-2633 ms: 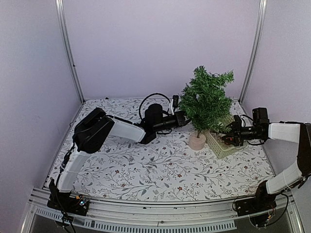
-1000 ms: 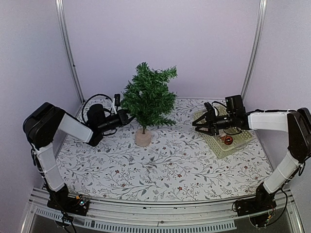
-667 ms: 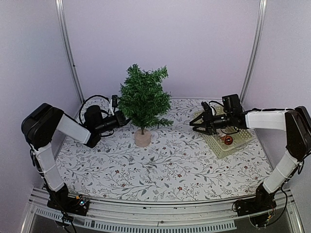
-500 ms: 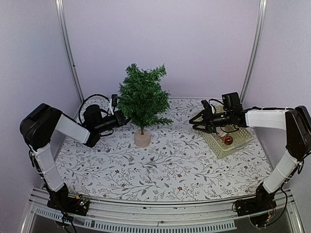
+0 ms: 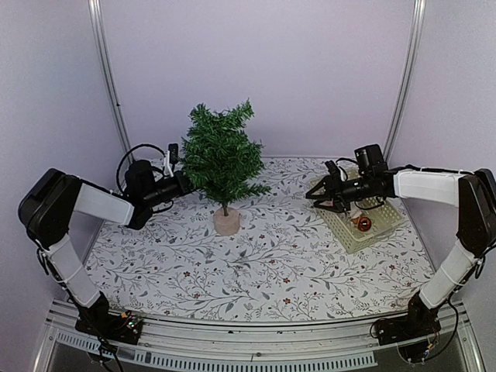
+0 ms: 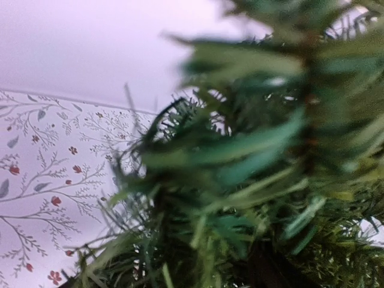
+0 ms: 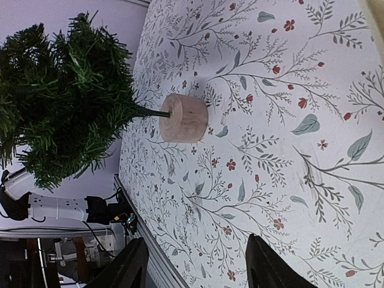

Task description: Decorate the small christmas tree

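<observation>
The small christmas tree [image 5: 221, 155] stands upright on its pale round base [image 5: 227, 221] at the table's middle left. The right wrist view shows it too, the tree [image 7: 60, 96] on its base [image 7: 183, 117]. My left gripper [image 5: 180, 184] is at the tree's left side, its tips among the lower branches. Blurred green needles [image 6: 252, 180] fill the left wrist view and hide the jaws. My right gripper [image 5: 322, 194] hovers over the left end of the pale green basket [image 5: 364, 242], open, its fingers [image 7: 135, 264] wide apart with nothing between them.
A copper-coloured round ornament [image 5: 361, 225] lies in the basket at the right. A floral cloth [image 5: 263, 263] covers the table. Metal frame posts [image 5: 108, 77] and lilac walls close in the back and sides. A rail [image 5: 248, 349] runs along the near edge.
The tree has moved from beside the basket to the middle left and now stands still. The left arm has drawn back well to the left. The right gripper rose a little over the basket.
</observation>
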Available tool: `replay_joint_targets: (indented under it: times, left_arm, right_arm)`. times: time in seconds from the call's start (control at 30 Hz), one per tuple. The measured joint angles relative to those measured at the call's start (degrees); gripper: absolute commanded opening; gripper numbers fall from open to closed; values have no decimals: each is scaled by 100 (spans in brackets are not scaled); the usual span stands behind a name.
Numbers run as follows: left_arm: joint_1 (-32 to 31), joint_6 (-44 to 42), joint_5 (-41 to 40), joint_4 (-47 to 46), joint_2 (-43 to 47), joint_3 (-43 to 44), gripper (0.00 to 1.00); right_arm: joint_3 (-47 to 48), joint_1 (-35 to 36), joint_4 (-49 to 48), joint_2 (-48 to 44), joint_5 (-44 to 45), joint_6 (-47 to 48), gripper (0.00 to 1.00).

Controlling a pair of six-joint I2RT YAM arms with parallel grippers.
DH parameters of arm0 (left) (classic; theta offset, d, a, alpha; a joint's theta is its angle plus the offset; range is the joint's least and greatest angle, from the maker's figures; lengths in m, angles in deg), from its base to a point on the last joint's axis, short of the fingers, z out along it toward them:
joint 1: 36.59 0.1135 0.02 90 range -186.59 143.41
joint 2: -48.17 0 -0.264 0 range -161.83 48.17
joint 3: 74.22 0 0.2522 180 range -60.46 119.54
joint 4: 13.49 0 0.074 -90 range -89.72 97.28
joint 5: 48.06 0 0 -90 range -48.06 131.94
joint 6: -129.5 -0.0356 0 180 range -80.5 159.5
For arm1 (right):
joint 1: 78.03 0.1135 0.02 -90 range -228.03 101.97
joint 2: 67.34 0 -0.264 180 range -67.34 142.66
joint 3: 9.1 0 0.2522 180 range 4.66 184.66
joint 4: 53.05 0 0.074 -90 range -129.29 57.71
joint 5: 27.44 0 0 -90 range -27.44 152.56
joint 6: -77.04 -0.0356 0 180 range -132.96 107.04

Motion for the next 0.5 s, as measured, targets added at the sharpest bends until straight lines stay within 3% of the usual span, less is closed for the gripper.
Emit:
replay_joint_targets:
  times: [0.17, 0.5]
  left_arm:
    - [136, -131, -264, 428, 490, -116, 96]
    - [664, -365, -765, 1543, 1829, -586, 99]
  right_arm:
    - [0, -387, 413, -236, 177, 160, 59]
    - [387, -1392, 1735, -693, 1156, 922, 55]
